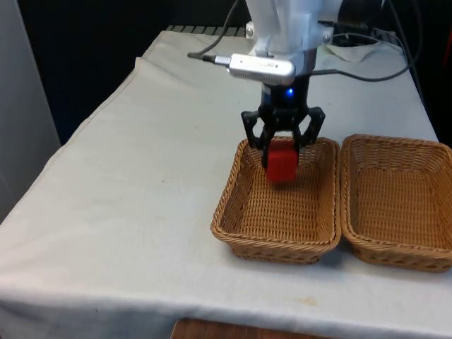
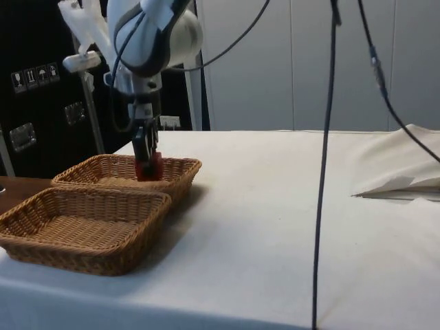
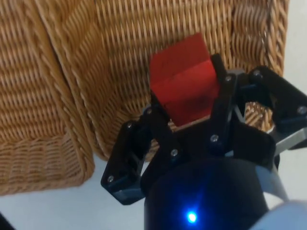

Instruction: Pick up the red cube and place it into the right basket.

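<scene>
Holding red cube (image 1: 281, 164) clamped between my fingers (image 3: 160, 127), gripper (image 1: 282, 145) | cube hangs just above basket (image 1: 244, 180) floor, toward its 12 o'clock rim, low for a gentle drop | second basket (image 1: 395, 152) touching at 3 o'clock.

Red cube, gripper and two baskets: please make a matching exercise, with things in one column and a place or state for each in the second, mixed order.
Things:
1. red cube
2. gripper
3. basket on the front view's left
4. basket on the front view's right

States:
a. holds nothing
b. lies under the cube
c. held between the fingers
d. shut on the cube

Pairs: 1-c, 2-d, 3-b, 4-a
</scene>
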You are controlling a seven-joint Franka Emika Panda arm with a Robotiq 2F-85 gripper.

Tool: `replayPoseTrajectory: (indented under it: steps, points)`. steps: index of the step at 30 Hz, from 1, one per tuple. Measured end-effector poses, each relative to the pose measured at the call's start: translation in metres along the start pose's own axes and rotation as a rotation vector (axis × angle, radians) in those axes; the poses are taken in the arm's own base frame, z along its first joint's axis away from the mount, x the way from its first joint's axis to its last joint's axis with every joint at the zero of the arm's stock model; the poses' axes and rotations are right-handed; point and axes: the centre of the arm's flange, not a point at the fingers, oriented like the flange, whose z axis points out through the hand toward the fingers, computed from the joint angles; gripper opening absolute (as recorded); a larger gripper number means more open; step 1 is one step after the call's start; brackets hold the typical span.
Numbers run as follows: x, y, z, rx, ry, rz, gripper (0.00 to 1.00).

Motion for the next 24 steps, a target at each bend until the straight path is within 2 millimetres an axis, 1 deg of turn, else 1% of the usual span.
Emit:
replayPoseTrajectory:
  steps: [1,3,4,7,9,10,11,13,14,15,16,17,19,20,24]
  points:
    - [0.004,0.0,0.008,-0.003,-0.006,0.0,0.01]
    - [0.007,0.0,0.015,-0.004,-0.011,0.001,0.01]
    - [0.007,0.0,0.015,-0.004,-0.011,0.001,0.01]
    - [0.013,0.001,0.024,-0.004,-0.013,0.005,0.01]
    - [0.015,0.002,0.025,-0.006,-0.013,0.007,0.01]
    - [0.015,0.002,0.024,-0.005,-0.013,0.007,0.03]
    - [0.016,0.002,0.023,-0.004,-0.013,0.008,0.18]
    - [0.016,0.002,0.023,-0.003,-0.013,0.008,0.36]
    - [0.016,0.002,0.023,-0.003,-0.013,0.009,0.36]
    - [0.017,0.002,0.022,-0.004,-0.012,0.009,0.45]
    - [0.017,0.002,0.022,-0.004,-0.012,0.009,0.55]
    - [0.017,0.002,0.022,-0.004,-0.012,0.01,0.69]
    - [0.017,0.002,0.022,-0.004,-0.012,0.01,0.88]
    - [0.017,0.002,0.022,-0.004,-0.011,0.01,1.0]
    - [0.017,0.002,0.022,-0.004,-0.011,0.01,1.0]
